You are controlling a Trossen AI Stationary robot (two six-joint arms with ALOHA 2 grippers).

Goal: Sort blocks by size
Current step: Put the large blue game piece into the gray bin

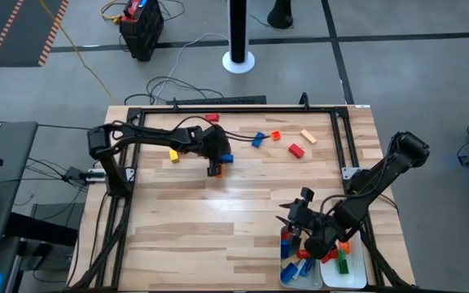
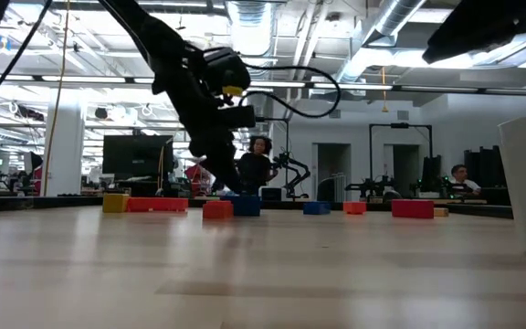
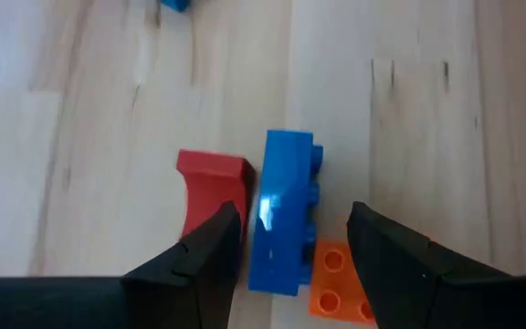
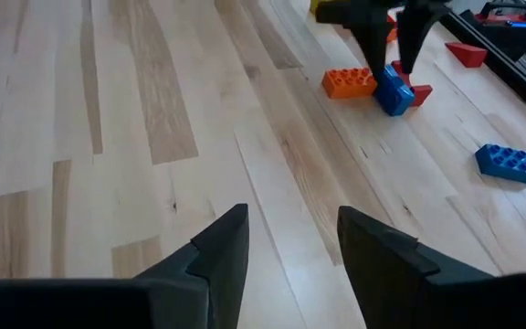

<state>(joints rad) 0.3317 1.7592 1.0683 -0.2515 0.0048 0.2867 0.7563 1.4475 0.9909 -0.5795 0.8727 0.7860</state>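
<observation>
Blue block [image 3: 283, 212] on the table [image 1: 218, 220], far-left portion, a little inward from the far edge. Red curved block [image 3: 210, 187] just beside one long face of it; orange block [image 3: 336, 291] at its near end, touching or nearly so. Same cluster in right wrist view: orange [image 4: 349, 82], blue [image 4: 393, 91], red [image 4: 418, 93].

Left gripper [image 3: 295, 239] down over this cluster, fingers part open, one on either side of the blue block, nothing clamped. One finger [image 3: 210, 247] partly over the red piece; whether any finger touches a block, cannot tell. In high view left gripper [image 1: 216, 163] reached in from the left edge.

Other loose blocks along the far side: yellow block [image 1: 173, 155] just left of the left gripper, red block [image 1: 211, 118] at the far edge, another blue block [image 1: 258, 139], small orange block [image 1: 276, 135], tan block [image 1: 308, 136], red short block [image 1: 295, 150]. In low view, row of blocks across the far part of the table: yellow [image 2: 115, 203], long red [image 2: 156, 205], red [image 2: 413, 208].

Near-right corner: two white trays [image 1: 355, 281], side by side, holding mixed blocks in blue, red, orange, green.

Right gripper [image 1: 306, 218] over the table by the trays, near the near-right corner, fingers apart at moderate width, empty; bare table between fingers [image 4: 222, 247] in its wrist view.
</observation>
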